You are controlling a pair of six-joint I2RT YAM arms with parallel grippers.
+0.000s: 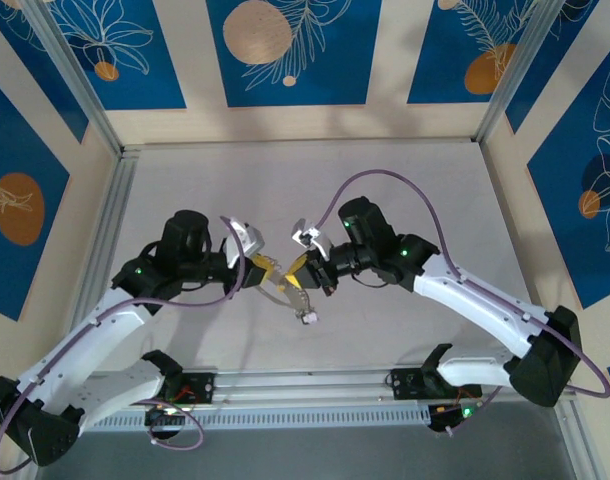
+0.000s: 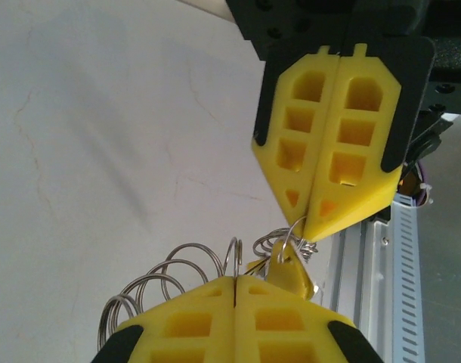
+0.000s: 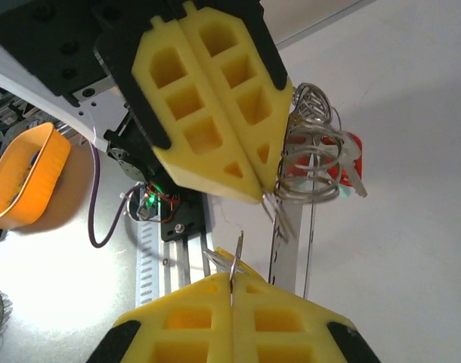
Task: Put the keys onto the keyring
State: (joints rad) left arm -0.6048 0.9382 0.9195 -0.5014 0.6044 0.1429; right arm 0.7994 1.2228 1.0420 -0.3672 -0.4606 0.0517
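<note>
Above mid worktop point(image 1: 405, 180) | left gripper point(image 1: 262, 268) fully closed, pinching wire coils of the keys point(image 1: 307, 316); red tag point(image 3: 350, 150) just beside its tip | right gripper point(image 1: 301, 270) fully closed on thin keyring point(image 2: 294, 231) wire; both tips nearly touching

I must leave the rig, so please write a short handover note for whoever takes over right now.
Left gripper: jaws shut on the key bunch.
Right gripper: jaws shut on a thin metal piece of it.
The bunch, with red tag and yellow tag, is held between them over the table.
Done: both arms grip it.
To do: unclear how much is already threaded; check, then thread the rest.
</note>
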